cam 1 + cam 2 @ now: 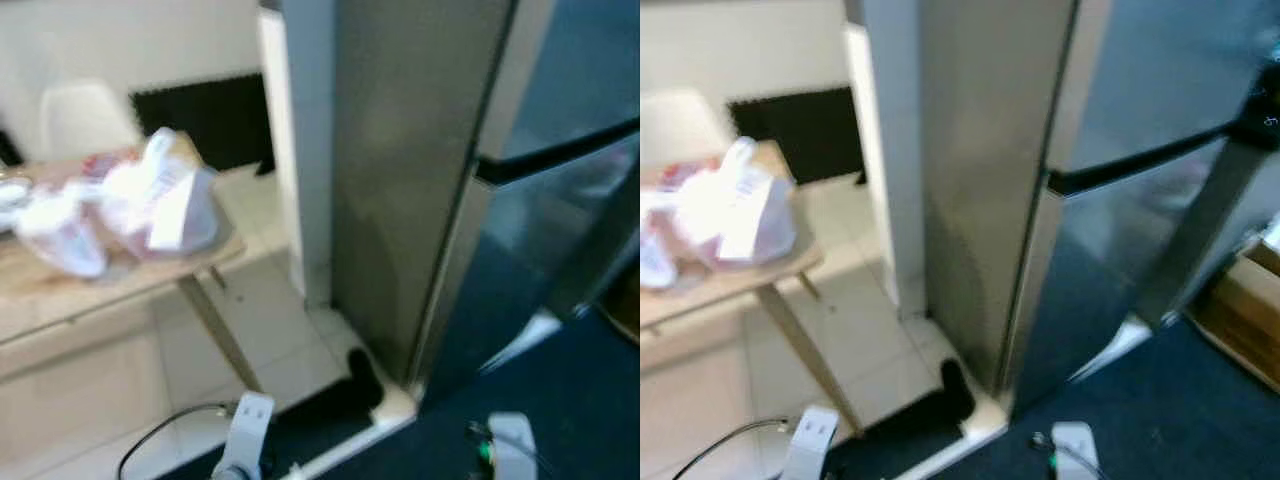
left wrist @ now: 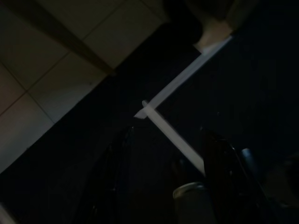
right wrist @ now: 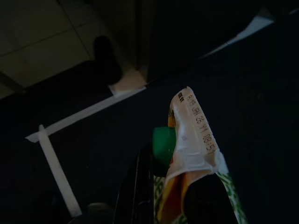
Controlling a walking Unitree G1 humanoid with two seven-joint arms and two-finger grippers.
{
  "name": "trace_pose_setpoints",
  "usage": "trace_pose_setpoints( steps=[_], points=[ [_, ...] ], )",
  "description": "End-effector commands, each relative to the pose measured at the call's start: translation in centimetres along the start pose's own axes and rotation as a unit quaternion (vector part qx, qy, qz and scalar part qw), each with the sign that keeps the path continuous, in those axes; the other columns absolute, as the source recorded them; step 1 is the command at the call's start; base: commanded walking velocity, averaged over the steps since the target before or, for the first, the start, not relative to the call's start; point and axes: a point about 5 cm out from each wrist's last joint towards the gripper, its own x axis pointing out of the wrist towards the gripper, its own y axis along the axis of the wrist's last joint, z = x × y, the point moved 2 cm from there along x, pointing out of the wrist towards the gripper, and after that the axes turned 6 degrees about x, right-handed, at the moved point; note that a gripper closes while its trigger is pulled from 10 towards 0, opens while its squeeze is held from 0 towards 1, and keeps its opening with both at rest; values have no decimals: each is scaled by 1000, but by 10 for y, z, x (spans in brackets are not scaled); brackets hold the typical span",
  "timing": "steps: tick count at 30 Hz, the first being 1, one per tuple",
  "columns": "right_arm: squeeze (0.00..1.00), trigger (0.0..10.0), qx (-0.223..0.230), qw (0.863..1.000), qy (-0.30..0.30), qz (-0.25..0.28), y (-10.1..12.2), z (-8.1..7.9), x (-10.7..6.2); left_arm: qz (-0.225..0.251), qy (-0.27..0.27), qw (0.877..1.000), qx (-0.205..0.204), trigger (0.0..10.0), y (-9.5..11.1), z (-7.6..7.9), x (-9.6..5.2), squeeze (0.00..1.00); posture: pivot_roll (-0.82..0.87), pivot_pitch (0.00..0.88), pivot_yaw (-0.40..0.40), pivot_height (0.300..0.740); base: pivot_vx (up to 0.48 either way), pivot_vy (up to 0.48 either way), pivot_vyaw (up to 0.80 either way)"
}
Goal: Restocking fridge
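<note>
Right gripper (image 3: 163, 191) clamps a green-capped white juice carton (image 3: 194, 158); left gripper (image 2: 163, 182) hangs spread, empty. Tall stainless-steel fridge (image 1: 420, 170) right, doors closed; white plastic bags (image 1: 120, 210) on wooden table (image 1: 60, 285) far left.

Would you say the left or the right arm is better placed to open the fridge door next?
Probably the left. The right gripper is shut on a carton with a green cap, while the left gripper hangs open and empty. The fridge stands closed ahead.

The fridge (image 1: 420, 180) is standing ahead on the right, its doors closed. To its left, the worktop (image 1: 60, 285) is carrying bags (image 1: 150, 205), with a chair (image 1: 85, 115) sitting behind it.
</note>
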Motion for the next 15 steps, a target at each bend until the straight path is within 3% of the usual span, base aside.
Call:
trace_pose_setpoints(
  steps=[1,15],
  points=[
    [0,10000,0,1000,-1,5,4,1,1,-11,2,1000,-10,10000,-6,0,-2,0,-90,36,46,740,0,-480,0],
    [0,10000,1,1000,-1,6,4,0,1,-9,0,1000,-8,10000,-5,0,-1,0,-88,37,50,740,0,-480,0]
  ],
)
